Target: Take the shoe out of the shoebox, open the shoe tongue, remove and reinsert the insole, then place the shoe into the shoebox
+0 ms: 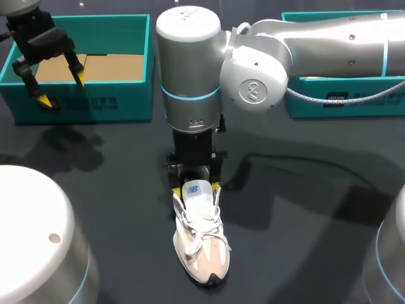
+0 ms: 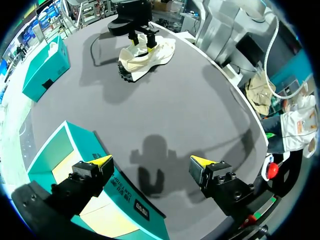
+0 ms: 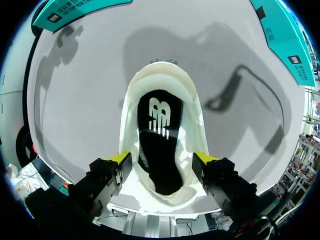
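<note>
Shoe (image 1: pixel 201 244): sitting on its sole on the near middle of the dark table (image 1: pixel 304 209), toe pointing near, well apart from both boxes.
Shoebox (image 1: pixel 136 95): standing open at the far left, its brown floor showing; a second teal box (image 1: pixel 342 104) is sitting at the far right.
Right gripper (image 1: pixel 196 187): hanging straight down over the shoe's far end, jaws standing wide with one yellow tip just beside the collar on each side; no squeeze is showing.
Left gripper (image 1: pixel 62 90): hovering over the shoebox's near wall at the far left, jaws spread wide and carrying nothing.
Insole (image 3: pixel 159 145): lying dark inside the shoe's mouth in the right wrist view, directly ahead of the right gripper's tips.
Laces (image 1: pixel 199 231): running loosely up the middle of the upper.
Handling: probably behaving as a light thing, the fabric upper giving under pressure while the sole and heel are staying firmer; the laces are likely flopping about.
Hold: I am judging the heel collar the safest place for lifting, and the insole's heel edge the best spot for pinching, since it is probably thin and bending easily.
</note>
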